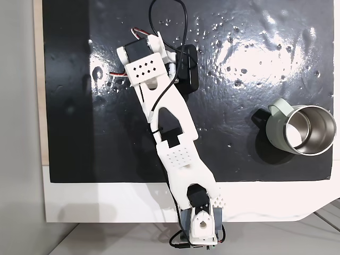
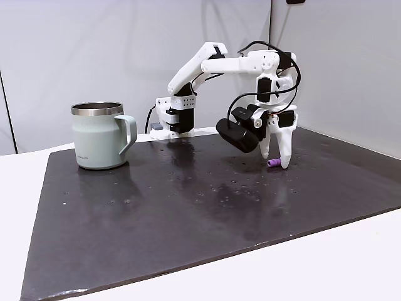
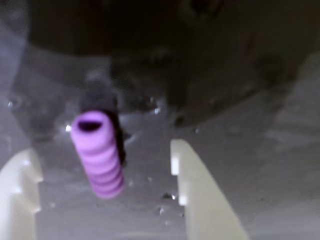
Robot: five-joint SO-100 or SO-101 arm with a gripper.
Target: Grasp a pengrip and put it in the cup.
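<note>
A: Straddling the pengrip [image 3: 98,152] w/ jaws wide apart; gripper [image 2: 276,160] down at the mat [image 2: 188,207].
B: Risk?
A: It lies nearer one finger, so closing could roll it out. Cup [image 2: 100,135] is well apart.

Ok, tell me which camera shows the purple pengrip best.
The wrist view: the pengrip lies large between the open gripper's white fingers, its ribs and hollow end clear, though slightly blurred. In a fixed view from the side it is a tiny purple speck on the black mat by the fingertips. In the other fixed view I cannot make it out.
</note>
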